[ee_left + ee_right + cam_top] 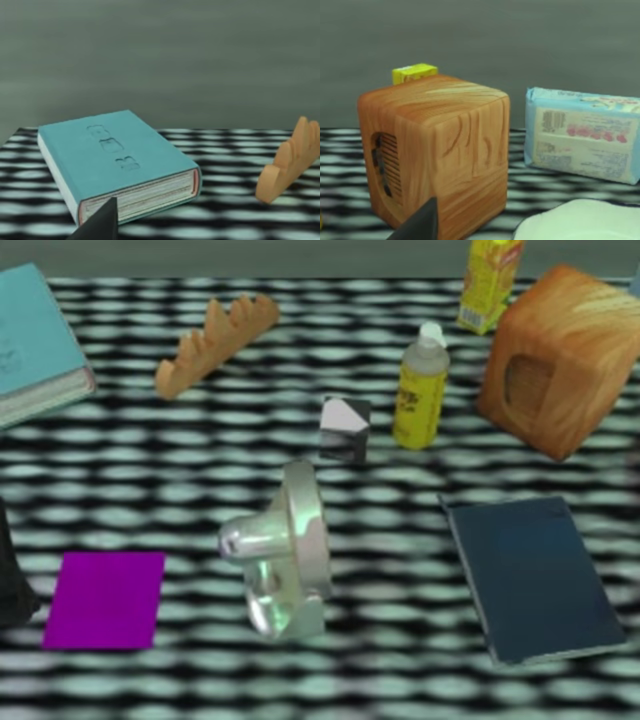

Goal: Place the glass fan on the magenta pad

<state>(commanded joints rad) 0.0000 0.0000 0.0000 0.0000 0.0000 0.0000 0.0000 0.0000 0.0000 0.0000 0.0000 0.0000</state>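
Observation:
The glass fan, silvery-green and shiny, stands near the middle of the table in the top view, hub pointing left, free of both grippers. Flat on the table to its left lies the magenta pad, with nothing on it. My left arm shows as a dark shape at the left edge, just beside the pad. In the left wrist view only one dark fingertip shows, with open space beside it and nothing held. My right arm is outside the top view. One fingertip shows in its wrist view, holding nothing.
A teal book lies back left, an orange bread piece behind the fan. A grey-and-white cube, yellow bottle, yellow carton and wooden box stand at the back right. A dark blue book lies right.

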